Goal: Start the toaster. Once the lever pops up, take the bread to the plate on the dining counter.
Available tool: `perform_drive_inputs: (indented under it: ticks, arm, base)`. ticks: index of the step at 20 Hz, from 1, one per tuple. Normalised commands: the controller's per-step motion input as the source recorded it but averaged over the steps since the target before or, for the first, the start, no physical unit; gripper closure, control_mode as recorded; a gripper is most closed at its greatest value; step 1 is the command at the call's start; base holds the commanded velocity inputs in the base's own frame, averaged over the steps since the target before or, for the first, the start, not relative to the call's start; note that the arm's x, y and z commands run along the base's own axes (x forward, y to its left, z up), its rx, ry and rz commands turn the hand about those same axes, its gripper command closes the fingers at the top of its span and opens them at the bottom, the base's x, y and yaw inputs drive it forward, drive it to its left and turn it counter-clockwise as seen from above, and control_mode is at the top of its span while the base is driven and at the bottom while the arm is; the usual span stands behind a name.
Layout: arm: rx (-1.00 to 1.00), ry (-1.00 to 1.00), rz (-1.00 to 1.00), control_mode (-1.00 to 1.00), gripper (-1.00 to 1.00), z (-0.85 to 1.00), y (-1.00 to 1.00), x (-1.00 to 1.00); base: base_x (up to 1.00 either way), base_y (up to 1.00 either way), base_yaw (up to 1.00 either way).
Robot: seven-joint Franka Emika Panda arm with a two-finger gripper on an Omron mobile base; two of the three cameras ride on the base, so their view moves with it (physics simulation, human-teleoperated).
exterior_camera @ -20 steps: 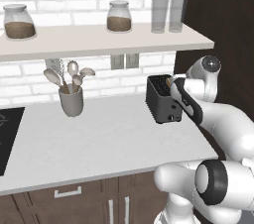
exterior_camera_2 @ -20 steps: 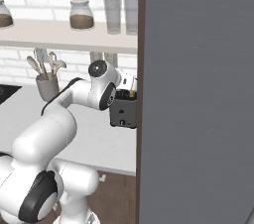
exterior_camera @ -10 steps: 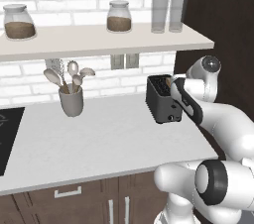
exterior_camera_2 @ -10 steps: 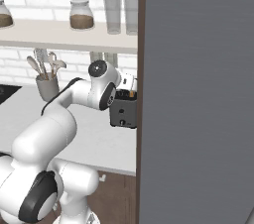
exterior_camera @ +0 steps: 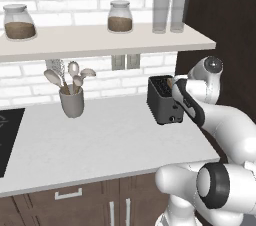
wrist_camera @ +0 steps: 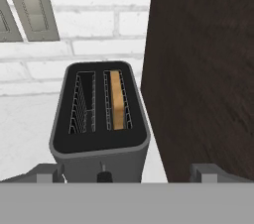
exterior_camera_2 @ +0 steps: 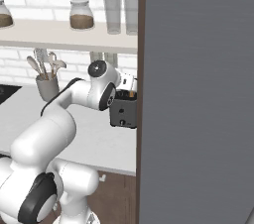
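A tall dark wood panel [wrist_camera: 203, 69] fills the right of the scene; in the right base view its grey side [exterior_camera_2: 198, 94] cuts off everything behind it, including the toaster's right edge. The pale counter [exterior_camera: 100, 145] runs left from the panel, with a black cooktop [exterior_camera: 7, 140] cropped by the frame at far left. Above it a shelf [exterior_camera: 100, 42] carries 2 jars [exterior_camera: 19, 21] and 2 clear glasses [exterior_camera: 161, 14], the second glass partly merged with the panel. A grey cup [exterior_camera: 71, 102] of pale utensils stands well left of the toaster.

The toaster [wrist_camera: 99, 119] sits at the counter's right end, just beside the panel and near the brick wall. The arm crosses its right side in the left base view, hiding that face. Its 2 slots show in the hand view: the left is empty, the right holds the bread [wrist_camera: 117, 100], set on edge, only its golden top rim visible. A small dark lever or knob at the front face is cut by the bottom of the hand view; its position cannot be judged.

The gripper [wrist_camera: 126, 173] hangs above the toaster's near end, fingertips [wrist_camera: 47, 172] spread wide to either side, pinching nothing. 2 wall plates [wrist_camera: 34, 10] sit on the brick behind.
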Motion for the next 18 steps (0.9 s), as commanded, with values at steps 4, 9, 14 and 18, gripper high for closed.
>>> perform_drive_inputs:
  ticks: [4, 9, 14, 18]
  arm:
    - [0.01, 0.12, 0.03, -1.0, -1.0, 0.0, 0.18, 0.0]
    - [0.05, 0.22, 0.04, -1.0, -1.0, 0.0, 0.07, 0.0]
    - [0.01, 0.18, 0.03, -1.0, -1.0, 0.0, 0.0, 0.07]
    - [0.0, 0.0, 0.02, -1.0, -1.0, -0.13, -0.02, 0.14]
  base:
    - [0.0, 0.0, 0.0]
    - [0.0, 0.0, 0.0]
    - [0.0, 0.0, 0.0]
    - [0.0, 0.0, 0.0]
